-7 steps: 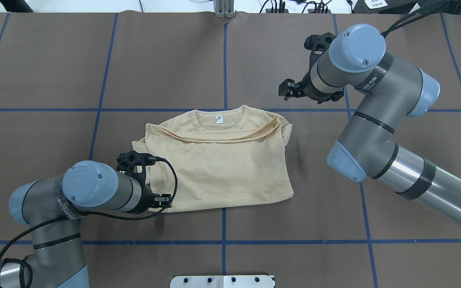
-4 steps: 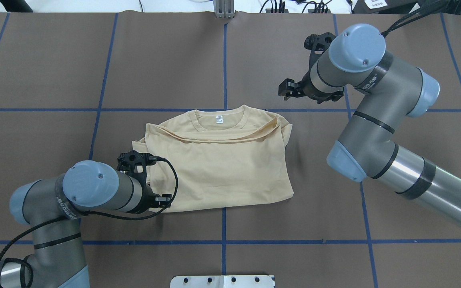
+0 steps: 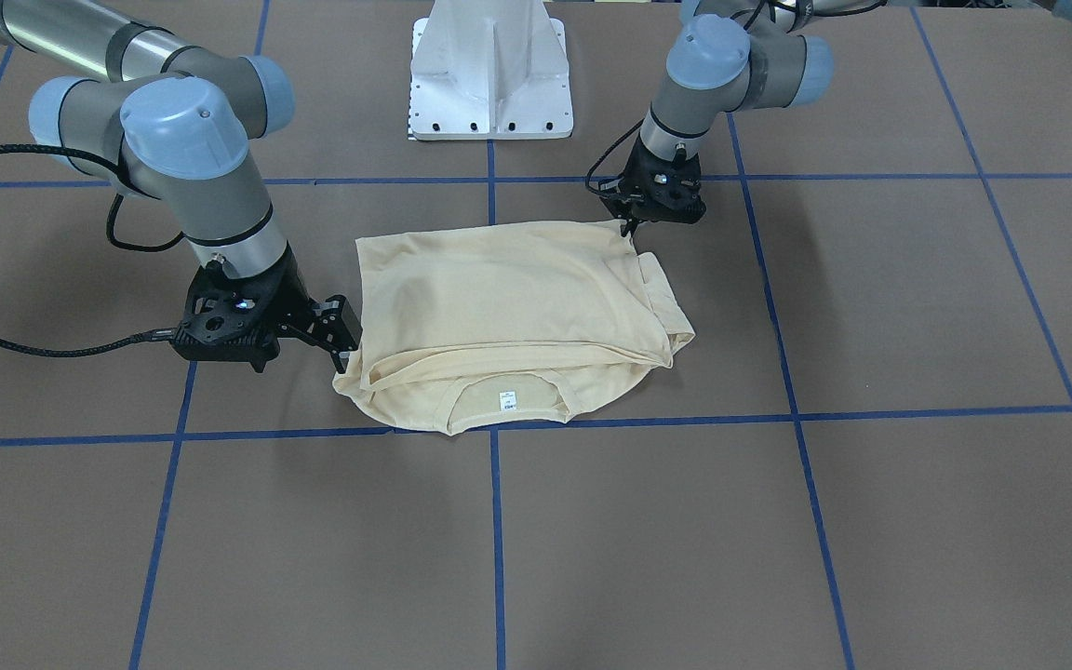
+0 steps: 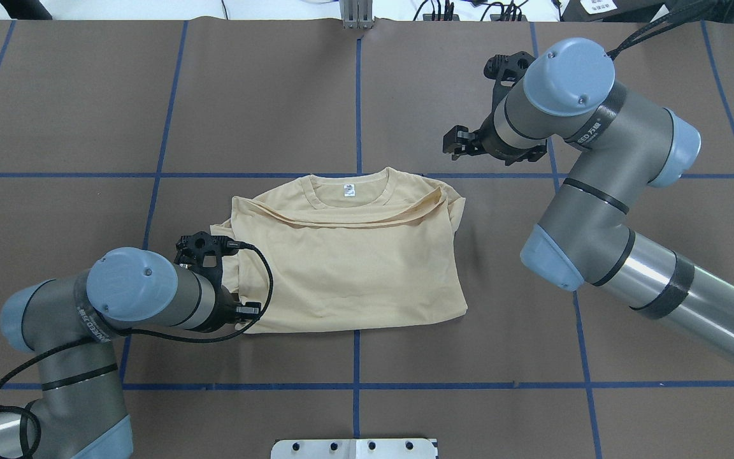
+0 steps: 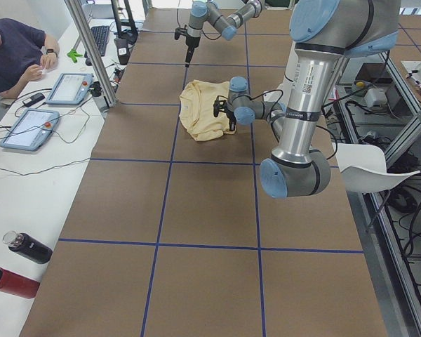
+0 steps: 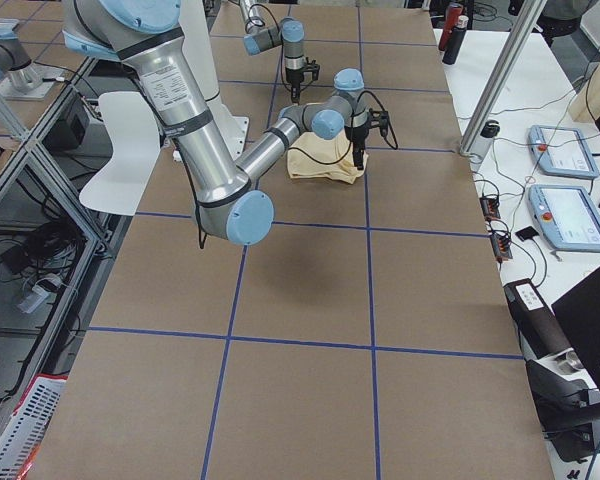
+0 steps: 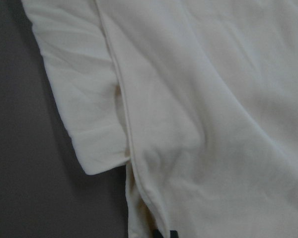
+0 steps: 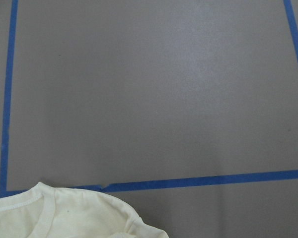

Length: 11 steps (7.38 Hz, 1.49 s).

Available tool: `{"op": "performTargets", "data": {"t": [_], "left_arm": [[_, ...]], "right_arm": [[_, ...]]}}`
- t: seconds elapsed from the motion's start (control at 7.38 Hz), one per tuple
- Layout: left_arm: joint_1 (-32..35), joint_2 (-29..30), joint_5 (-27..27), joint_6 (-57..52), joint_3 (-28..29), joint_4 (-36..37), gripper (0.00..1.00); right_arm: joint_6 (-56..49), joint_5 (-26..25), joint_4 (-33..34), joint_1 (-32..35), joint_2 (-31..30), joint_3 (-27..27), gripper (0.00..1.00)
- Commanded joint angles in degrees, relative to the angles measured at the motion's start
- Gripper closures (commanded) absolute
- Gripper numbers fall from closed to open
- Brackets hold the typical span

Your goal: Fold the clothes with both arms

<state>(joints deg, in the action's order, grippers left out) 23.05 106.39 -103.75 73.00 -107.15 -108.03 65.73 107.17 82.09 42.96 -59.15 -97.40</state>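
Brown paper-covered table [image 4: 469, 357] with a blue tape grid is carrying the job. T-shirt [image 4: 354, 268] is lying mid-table, already doubled into a rough rectangle. In the overhead view its collar and neck label [image 4: 347, 189] are pointing to 12 o'clock, layered edges are running along the top, and the print isn't showing.

Robot's left gripper [image 3: 633, 226] is sitting low at the shirt's 8 o'clock corner, tips right at the hem. The arm is blocking it from overhead and its wrist camera is showing only cloth up close, but the front view is showing the fingers shut, pinching fabric. My guess is it's there to pick up that corner for the next fold.

Robot's right gripper [image 4: 458, 141] is hovering off the cloth at 2 o'clock, fingers spread, holding nothing. Its wrist camera is seeing bare table plus the collar edge. It's probably standing clear so it isn't dragging the stack. My read: next fold is needing it down on a right-side corner.
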Motion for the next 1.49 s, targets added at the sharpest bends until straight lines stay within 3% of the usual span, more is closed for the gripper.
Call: {"op": "performTargets", "data": {"t": [0.0, 0.27, 0.41, 0.68, 0.81, 0.95, 1.08, 1.22, 1.35], "left_arm": [[6.2, -0.6, 0.7, -7.2, 1.8, 0.1, 1.0], [12.2, 0.6, 2.9, -16.4, 7.8, 0.0, 1.0], [16.7, 5.4, 4.2, -21.3, 13.6, -0.2, 1.0], [22.6, 19.0, 4.2, -23.8, 32.3, -4.3, 1.0], [23.3, 25.2, 4.3, -23.8, 43.0, -10.9, 1.0], [23.8, 30.4, 4.2, -23.7, 50.4, -14.9, 1.0], [24.0, 31.9, 4.0, -23.7, 51.9, -15.0, 1.0], [24.8, 31.8, 3.9, -25.0, 51.9, -15.2, 0.9], [26.8, 31.4, 3.5, -31.2, 51.3, -15.5, 0.01]], "right_arm": [[0.2, 0.0, 0.0, -0.2, 0.0, 0.0, 0.0], [0.5, 0.0, 0.0, -0.3, 0.0, 0.0, 0.0], [0.5, 0.0, 0.0, -0.3, 0.0, 0.0, 0.0], [0.6, 0.0, 0.0, -0.4, 0.0, -0.1, 0.0], [0.7, -0.1, 0.0, -0.4, 0.0, -0.1, 0.0], [0.7, -0.1, 0.0, -0.4, 0.0, -0.1, 0.0], [0.8, -0.2, 0.0, -0.5, 0.0, -0.2, 0.0], [0.8, -0.2, 0.0, -0.6, 0.1, -0.1, 0.0], [0.8, -0.2, 0.0, -0.8, 0.6, 0.1, 0.0]]}}
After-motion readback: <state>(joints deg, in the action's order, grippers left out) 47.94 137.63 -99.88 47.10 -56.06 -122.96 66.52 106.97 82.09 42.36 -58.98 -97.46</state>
